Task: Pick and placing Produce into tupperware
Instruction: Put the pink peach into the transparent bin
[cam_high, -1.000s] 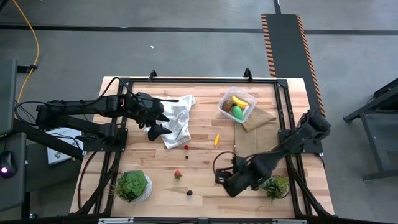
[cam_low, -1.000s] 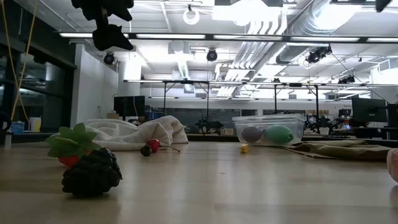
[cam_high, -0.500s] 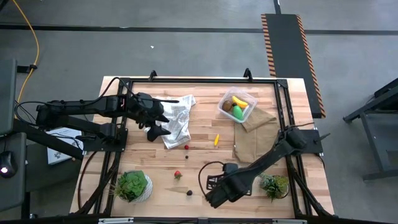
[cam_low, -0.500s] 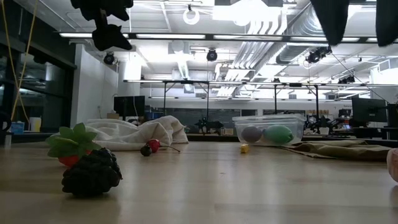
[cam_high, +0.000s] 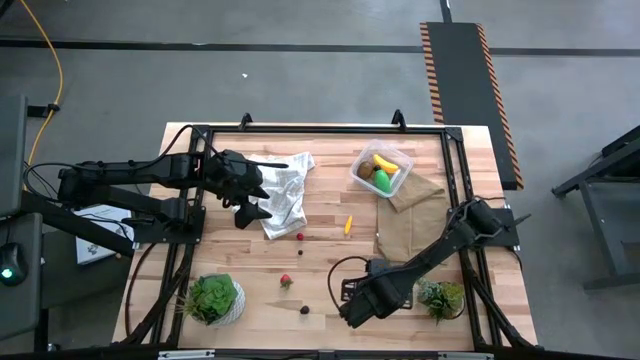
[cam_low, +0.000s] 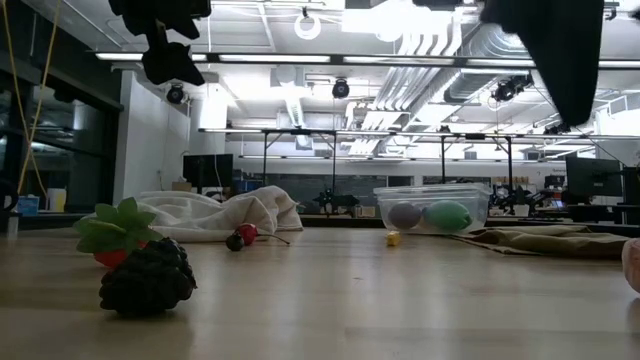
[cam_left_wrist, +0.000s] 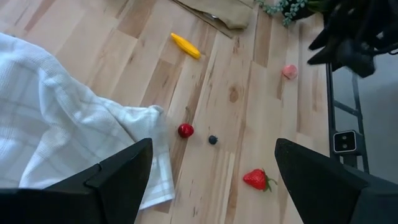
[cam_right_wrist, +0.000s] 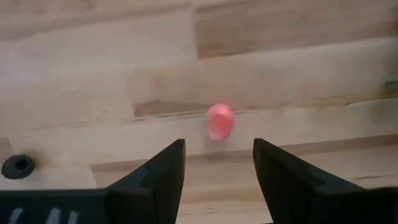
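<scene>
The right tool (cam_high: 352, 312) is hovering low in the lower middle of the high view, near the front edge of the desk (cam_high: 330, 275). In the right wrist view its two dark fingers (cam_right_wrist: 163, 171) are standing spread apart with nothing between them, and a small pink piece (cam_right_wrist: 220, 121) is lying on the bare wood just beyond the gap, untouched.

The left tool (cam_high: 250, 210) is hanging at the left side of the high view, over the edge of the white checked cloth (cam_high: 285, 195). In the left wrist view its fingers (cam_left_wrist: 121, 171) are spread wide and holding nothing.

The tupperware (cam_high: 382, 170) is sitting in the upper right of the high view, touching a corner of the brown cloth (cam_high: 408, 215). A yellow banana (cam_high: 385, 162), a green oval (cam_high: 384, 181) and a brown ball (cam_high: 367, 171) are lying inside it.

Loose produce is lying on the desk: a small orange-yellow piece (cam_high: 348, 225) near the middle, a tiny red berry (cam_high: 300, 237) just beside the white cloth, a strawberry (cam_high: 286, 281) lower down, and a dark berry (cam_high: 305, 309) near the front edge. Two potted plants are standing in the lower left (cam_high: 213, 298) and lower right (cam_high: 443, 298).
</scene>
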